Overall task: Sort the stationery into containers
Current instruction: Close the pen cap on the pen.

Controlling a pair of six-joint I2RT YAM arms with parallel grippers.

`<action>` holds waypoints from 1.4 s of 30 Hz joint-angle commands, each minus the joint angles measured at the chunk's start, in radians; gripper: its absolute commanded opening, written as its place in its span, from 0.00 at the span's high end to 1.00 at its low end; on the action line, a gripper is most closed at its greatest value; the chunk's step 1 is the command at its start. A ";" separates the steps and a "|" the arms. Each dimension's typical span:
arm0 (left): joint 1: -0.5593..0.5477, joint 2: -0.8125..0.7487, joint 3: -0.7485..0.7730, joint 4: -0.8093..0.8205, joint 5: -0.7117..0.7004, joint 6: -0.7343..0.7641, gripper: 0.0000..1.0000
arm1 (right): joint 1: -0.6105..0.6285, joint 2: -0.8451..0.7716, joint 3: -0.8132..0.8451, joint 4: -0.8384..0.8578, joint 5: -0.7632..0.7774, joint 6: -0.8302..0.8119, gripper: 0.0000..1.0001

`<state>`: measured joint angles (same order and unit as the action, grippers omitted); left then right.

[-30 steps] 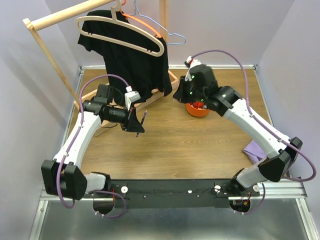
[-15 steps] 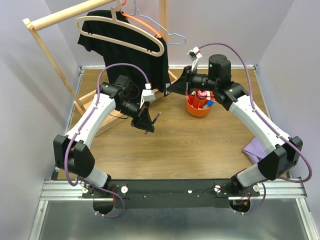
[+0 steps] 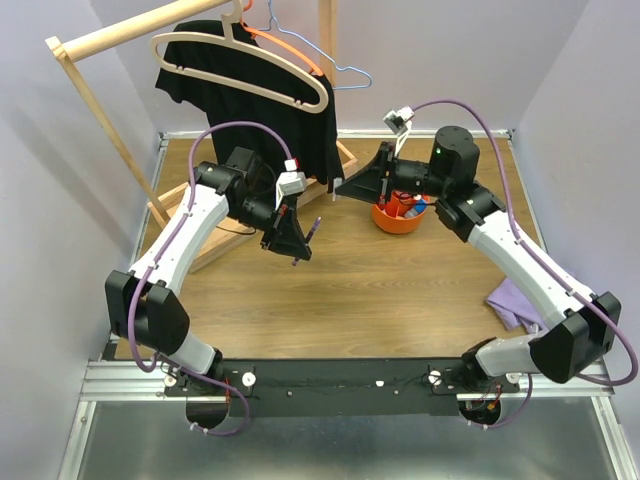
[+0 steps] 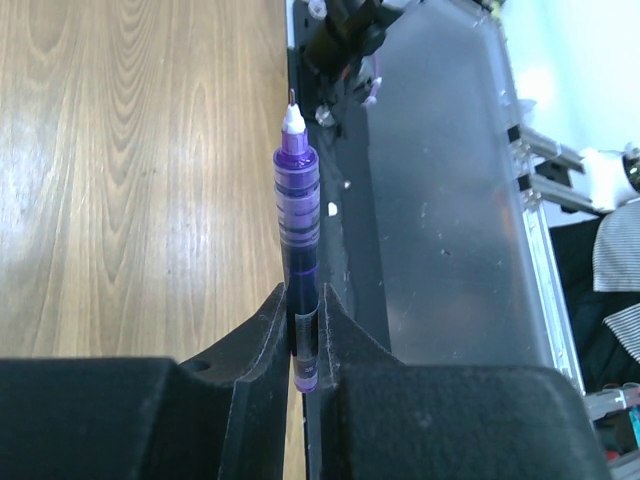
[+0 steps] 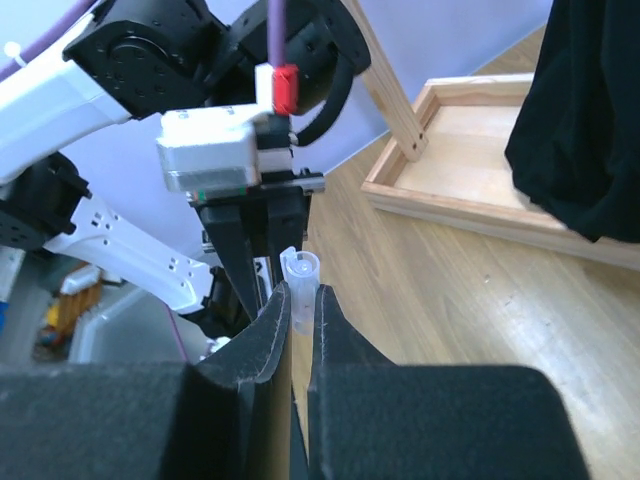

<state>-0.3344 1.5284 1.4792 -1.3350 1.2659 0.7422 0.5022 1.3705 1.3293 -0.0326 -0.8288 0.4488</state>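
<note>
My left gripper (image 4: 303, 300) is shut on a purple pen (image 4: 296, 220), whose white uncapped tip points away from the wrist. From above, the left gripper (image 3: 298, 250) hangs over the middle of the table with the pen (image 3: 314, 229) slanting up to the right. My right gripper (image 5: 300, 300) is shut on a small clear pen cap (image 5: 301, 275) and points at the left arm's gripper (image 5: 250, 235). Seen from the top, the right gripper (image 3: 338, 189) sits just left of the orange organiser (image 3: 397, 218), which holds several pens.
A wooden rack with a black shirt (image 3: 262, 110) and hangers (image 3: 240, 60) stands at the back left, its tray-like base (image 5: 480, 150) on the table. A purple cloth (image 3: 514, 302) lies at the right edge. The arm bases' black bar (image 4: 330, 120) runs along the near side.
The left arm swung inward toward the table's middle with the purple pen. The right arm rose from the organiser and turned left, its tip now facing the left gripper.
</note>
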 commanded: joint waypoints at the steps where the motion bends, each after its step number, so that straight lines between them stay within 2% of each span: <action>1: 0.014 0.027 0.042 -0.145 0.119 0.006 1.00 | 0.009 -0.001 -0.048 0.144 0.068 0.125 0.99; 15: 0.015 0.056 0.064 -0.113 0.168 -0.009 1.00 | 0.056 0.047 -0.027 0.220 0.077 0.189 0.99; 42: 0.037 0.119 0.119 -0.109 0.199 0.003 1.00 | 0.087 0.050 -0.035 0.197 0.111 0.177 0.99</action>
<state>-0.3069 1.6341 1.5631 -1.3380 1.4147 0.7319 0.5835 1.4288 1.2949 0.1574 -0.7441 0.6357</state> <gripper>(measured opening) 0.204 0.151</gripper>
